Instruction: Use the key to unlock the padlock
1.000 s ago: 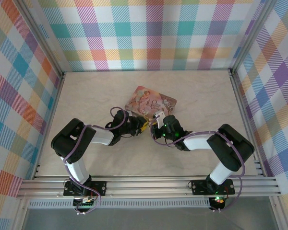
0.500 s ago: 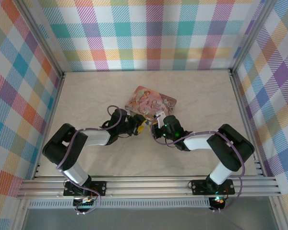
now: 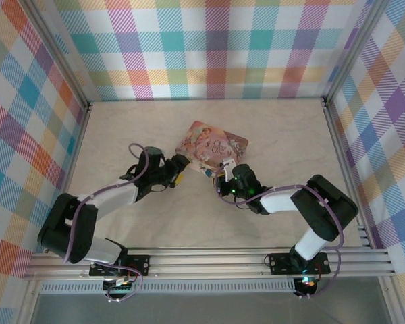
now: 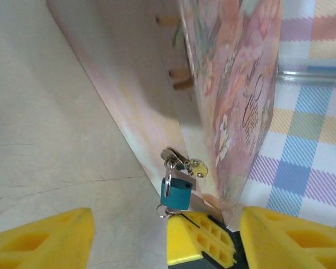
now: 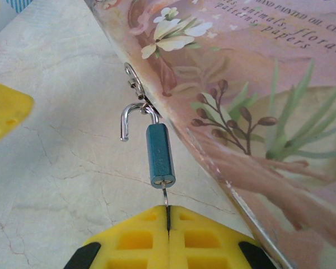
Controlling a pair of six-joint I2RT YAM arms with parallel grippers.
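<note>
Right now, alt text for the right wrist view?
A small teal padlock hangs from the hasp of a pink floral tin, with one leg of its shackle free of the body. A thin key runs from its underside into the right gripper, shut on it, above a pale marbled table.

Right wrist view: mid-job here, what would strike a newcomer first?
The small teal metal padlock hangs from the hasp on the edge of the pink illustrated rectangular tin, one leg of its silver shackle free of the body. Just below, the right gripper is shut on the thin metal key in the lock's underside. The left gripper stands open just left of the tin in the top view.
</note>
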